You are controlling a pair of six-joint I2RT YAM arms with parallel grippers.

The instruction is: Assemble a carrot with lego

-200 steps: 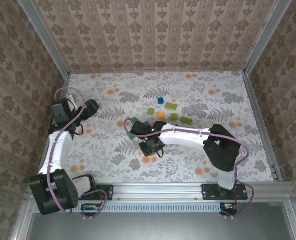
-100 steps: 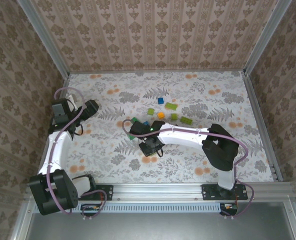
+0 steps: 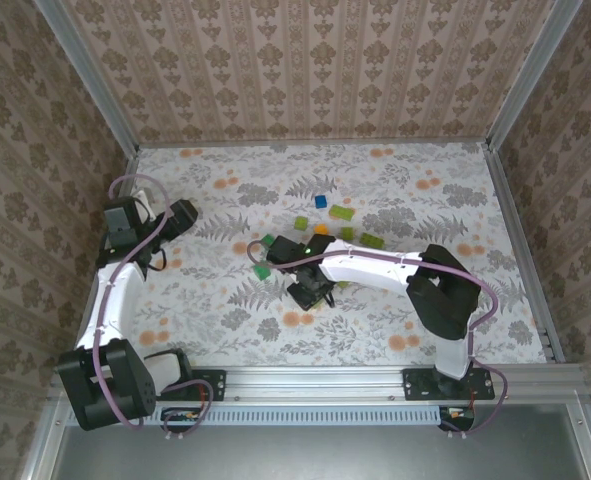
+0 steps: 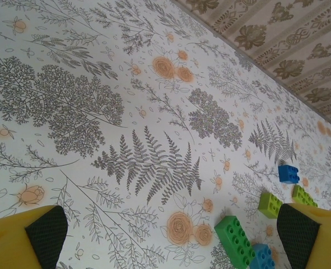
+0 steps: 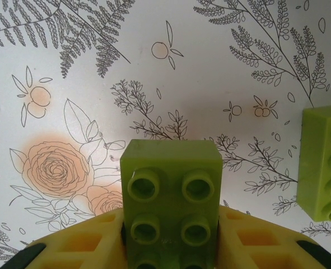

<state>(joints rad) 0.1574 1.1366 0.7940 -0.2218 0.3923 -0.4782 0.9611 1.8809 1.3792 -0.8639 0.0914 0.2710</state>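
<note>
Seen from above, the right gripper point(image 3: 312, 290) hangs over the middle of the flower-patterned table cover point(image 3: 205, 330). It has moved a little to the right over the last second. A small green studded plastic brick point(image 3: 262, 271) now shows on the cover to its left, where the wrist sat before.

In the right wrist view, its yellow fingers point(image 5: 87, 246) stand partly closed on a lime-green studded brick point(image 5: 172, 196), studs facing the camera. The brick is held just above a printed rose. This looks like a piece being carried to the building spot, not yet pressed onto anything. A further lime-green brick point(image 5: 322, 168) lies close by on the right, apart from the held one. It could be the mate, or it could be knocked on the way down.

The rest of the lego lies loose beyond the gripper, toward the far wall:
- a blue brick point(image 3: 320, 200)
- an orange brick point(image 3: 321, 229), likely the tip
- a lime-green one point(image 3: 301, 222) among several of that colour
- a dark green brick point(image 3: 268, 241) further left

No joined carrot can be made out yet, so the build seems to be at an early stage.

The left gripper point(image 3: 182, 215) rests near the left edge, well apart from the bricks. Its dark-padded fingers point(image 4: 46, 232) are spread fully wide and hold nothing. It looks across at the loose pile and blocks nothing.
</note>
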